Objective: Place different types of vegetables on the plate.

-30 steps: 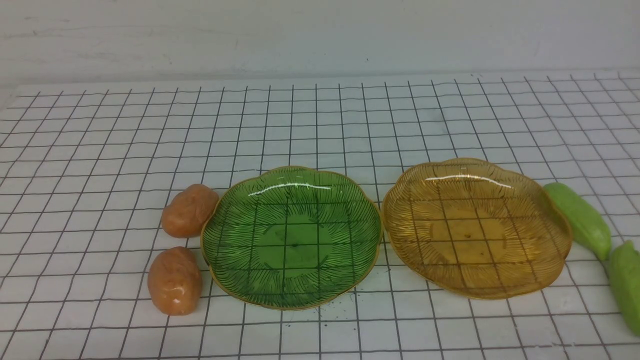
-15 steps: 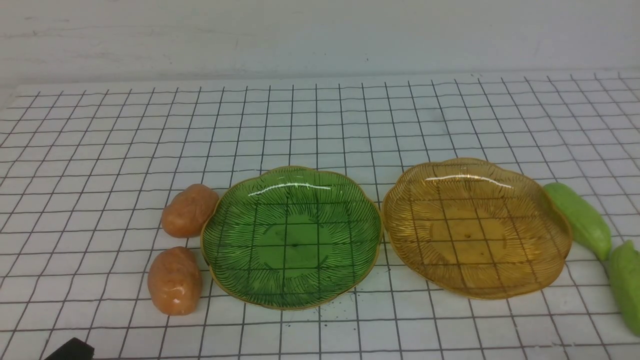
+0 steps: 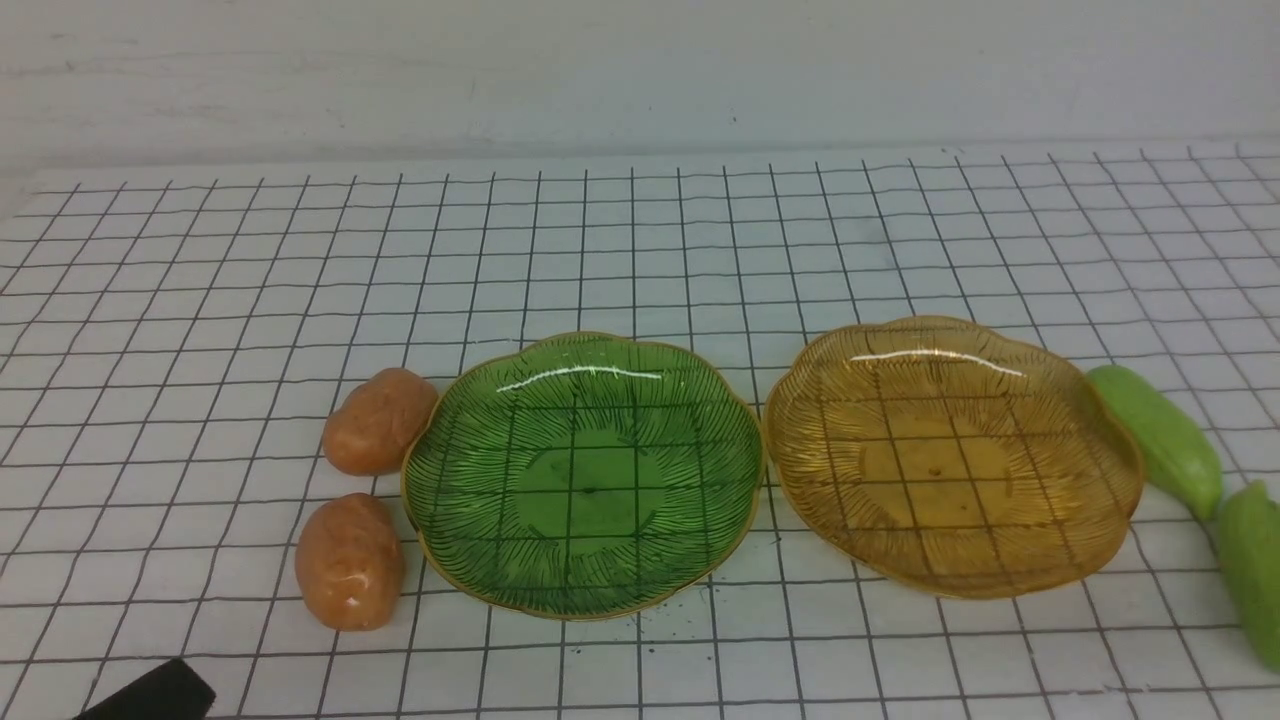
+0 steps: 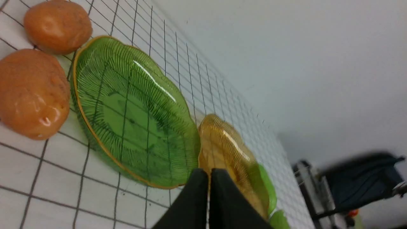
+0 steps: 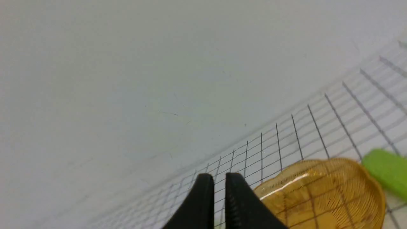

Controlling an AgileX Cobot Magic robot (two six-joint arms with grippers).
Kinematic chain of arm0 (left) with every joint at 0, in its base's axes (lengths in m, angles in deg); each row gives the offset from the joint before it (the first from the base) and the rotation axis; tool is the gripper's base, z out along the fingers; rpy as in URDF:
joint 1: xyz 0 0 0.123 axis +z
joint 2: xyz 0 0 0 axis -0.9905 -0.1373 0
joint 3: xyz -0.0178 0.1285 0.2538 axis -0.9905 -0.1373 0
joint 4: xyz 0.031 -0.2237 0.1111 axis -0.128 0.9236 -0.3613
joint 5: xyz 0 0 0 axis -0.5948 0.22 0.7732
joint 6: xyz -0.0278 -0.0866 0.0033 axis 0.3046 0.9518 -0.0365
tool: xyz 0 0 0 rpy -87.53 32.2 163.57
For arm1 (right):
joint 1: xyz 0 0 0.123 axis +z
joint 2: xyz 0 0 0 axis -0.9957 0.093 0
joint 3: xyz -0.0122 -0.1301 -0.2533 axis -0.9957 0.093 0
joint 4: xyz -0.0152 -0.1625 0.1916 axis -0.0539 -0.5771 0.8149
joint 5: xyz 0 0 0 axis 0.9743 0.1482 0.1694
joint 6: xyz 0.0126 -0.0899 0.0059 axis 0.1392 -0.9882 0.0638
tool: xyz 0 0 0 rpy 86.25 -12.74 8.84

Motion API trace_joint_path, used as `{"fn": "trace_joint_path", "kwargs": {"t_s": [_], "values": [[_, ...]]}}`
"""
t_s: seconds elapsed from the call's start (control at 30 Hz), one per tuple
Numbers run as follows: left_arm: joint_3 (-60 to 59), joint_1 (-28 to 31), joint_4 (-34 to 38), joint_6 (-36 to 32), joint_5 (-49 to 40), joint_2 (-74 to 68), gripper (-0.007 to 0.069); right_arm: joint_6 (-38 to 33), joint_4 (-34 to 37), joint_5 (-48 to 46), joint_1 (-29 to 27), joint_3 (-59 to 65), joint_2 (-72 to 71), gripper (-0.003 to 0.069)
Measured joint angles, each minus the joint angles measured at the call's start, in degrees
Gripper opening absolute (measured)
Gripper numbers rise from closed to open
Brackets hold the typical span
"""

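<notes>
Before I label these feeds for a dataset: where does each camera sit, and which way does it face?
Front view: between the robot's arms, looking forward over the gridded table at the green plate, amber plate, potatoes and green vegetables; only a black bit of the left arm shows.
Left wrist view: on the left wrist, looking low across potatoes and both plates; left pincer tips together.
Right wrist view: on the right wrist, facing the wall above the amber plate; right pincer tips together.
Shared: all three show the amber plate.
</notes>
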State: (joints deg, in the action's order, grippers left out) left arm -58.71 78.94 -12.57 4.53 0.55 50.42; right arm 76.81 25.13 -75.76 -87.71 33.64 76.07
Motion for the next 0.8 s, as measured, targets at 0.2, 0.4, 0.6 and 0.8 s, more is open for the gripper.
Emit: {"fn": "trace_joint_path", "kwargs": {"t_s": [0.2,0.4,0.6,0.8], "values": [[15.6,0.0,-14.6,-4.6,-19.2,-23.2,-0.0008,4.6,-24.1,-19.5,0.0,-12.5,29.1,0.0046],[22.3,0.0,-21.9,-8.4,-24.0,-37.5,-0.0007,18.3,-39.7,-24.5,0.0,-21.2,50.5,0.0057],[23.1,0.0,-24.0,-8.3,-23.4,-45.6,0.0004,24.8,-48.9,-26.0,0.0,-26.7,64.1,0.0134],[23.1,0.0,-24.4,-8.3,-22.7,-49.3,0.0032,26.0,-54.4,-25.0,0.0,-30.2,73.8,0.0300]]}}
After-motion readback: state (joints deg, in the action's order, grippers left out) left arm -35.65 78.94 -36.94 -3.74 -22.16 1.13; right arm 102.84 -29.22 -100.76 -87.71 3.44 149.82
